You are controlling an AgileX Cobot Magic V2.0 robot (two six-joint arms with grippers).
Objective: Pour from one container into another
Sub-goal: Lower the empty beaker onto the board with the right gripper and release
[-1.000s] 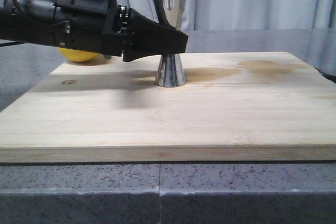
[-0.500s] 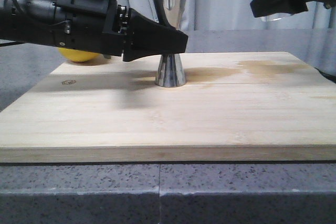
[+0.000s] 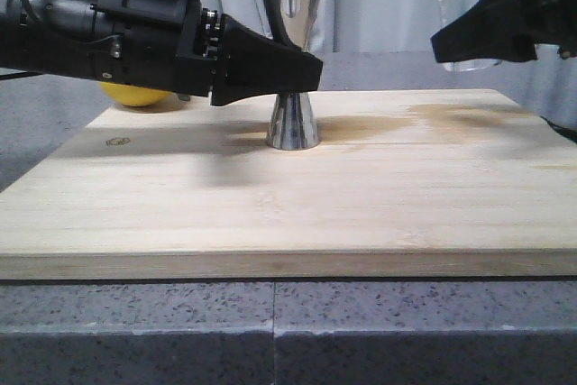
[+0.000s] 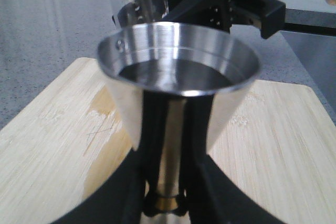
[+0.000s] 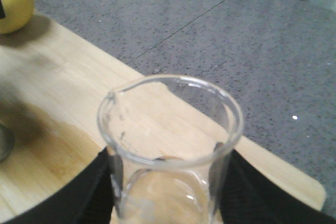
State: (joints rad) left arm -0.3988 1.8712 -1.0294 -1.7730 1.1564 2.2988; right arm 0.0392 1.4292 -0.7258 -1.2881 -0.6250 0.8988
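Note:
The steel jigger [image 3: 293, 69] stands upright on the wooden board [image 3: 288, 196], and my left gripper [image 3: 302, 69] is shut on its narrow waist. In the left wrist view the jigger [image 4: 178, 77] fills the middle, its gold band [image 4: 167, 202] between the black fingers [image 4: 131, 192], dark liquid in its top cup. The clear glass beaker [image 3: 469, 24] hangs in the air at the right, above the board's far right corner, with my right gripper [image 3: 491, 33] shut on it. The right wrist view shows the beaker [image 5: 170, 150] upright, its lip towards the jigger.
A yellow round fruit [image 3: 135, 94] lies behind the left arm at the board's far left edge, also seen as the fruit [image 5: 13, 1]. A wet stain [image 3: 451, 117] marks the board's far right part. Grey speckled counter [image 3: 288, 331] surrounds the board; curtains hang behind.
The right gripper with the beaker has come down from the top of the view and moved right, away from the jigger. The left arm and jigger have not moved.

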